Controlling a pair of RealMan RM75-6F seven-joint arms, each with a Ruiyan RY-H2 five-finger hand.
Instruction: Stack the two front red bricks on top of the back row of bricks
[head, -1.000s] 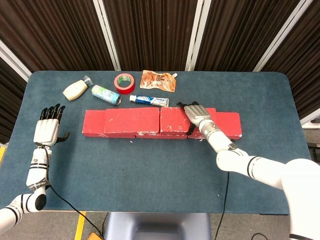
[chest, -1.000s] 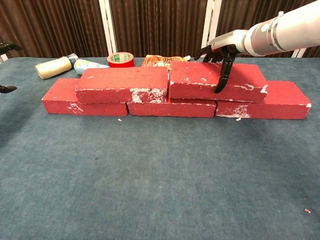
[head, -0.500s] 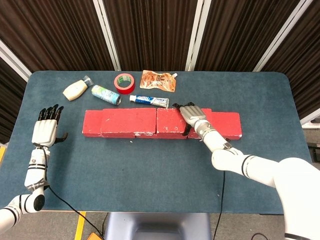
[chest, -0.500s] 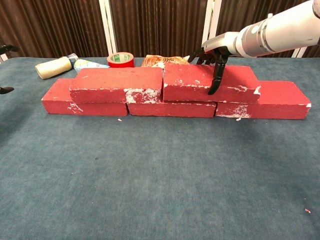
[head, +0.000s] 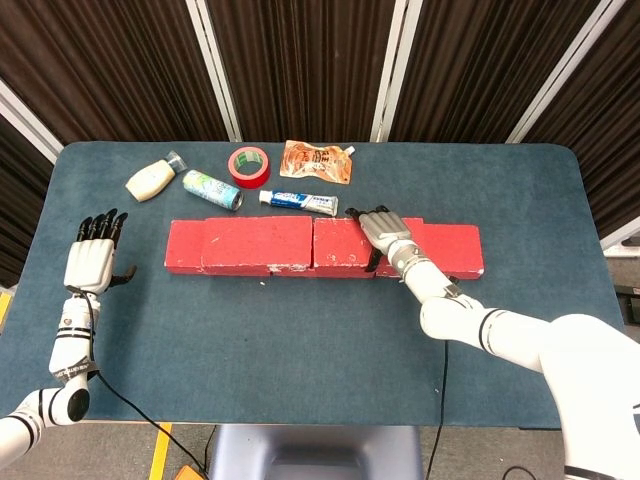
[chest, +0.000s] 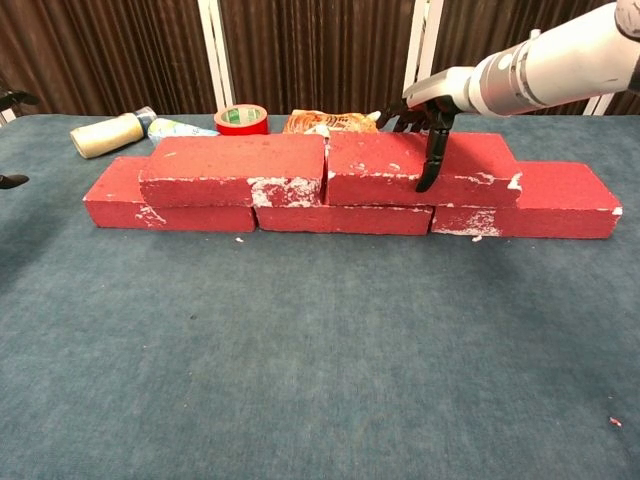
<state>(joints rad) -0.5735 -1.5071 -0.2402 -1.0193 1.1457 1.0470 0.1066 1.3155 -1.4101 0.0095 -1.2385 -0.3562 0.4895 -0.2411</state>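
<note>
Two red bricks are being carried on top of the back row of bricks: the left upper brick and the right upper brick are lying end to end, their inner ends touching or nearly so near the middle of the row. In the chest view the lower row is showing beyond both ends of the stacked pair and beneath it, white scuffs being displayed along many edges.

The right upper brick is being gripped by the right hand, which is laid over its top, with the thumb hooked down over the front face and the fingers at the back edge; from the head view the palm is being seen flat on the brick at about 3 o'clock from the table's centre.

The left hand is being held well apart from the bricks, at about 9 o'clock, upright, its fingers extended and slightly spread, with nothing in it.

Behind the bricks, toward 12 o'clock, a toothpaste tube is lying just beyond the row, with a roll of red tape and an orange snack pouch further back. Toward 10 to 11 o'clock a pale squeeze bottle and a blue-green printed bottle are lying on their sides on the blue table.
</note>
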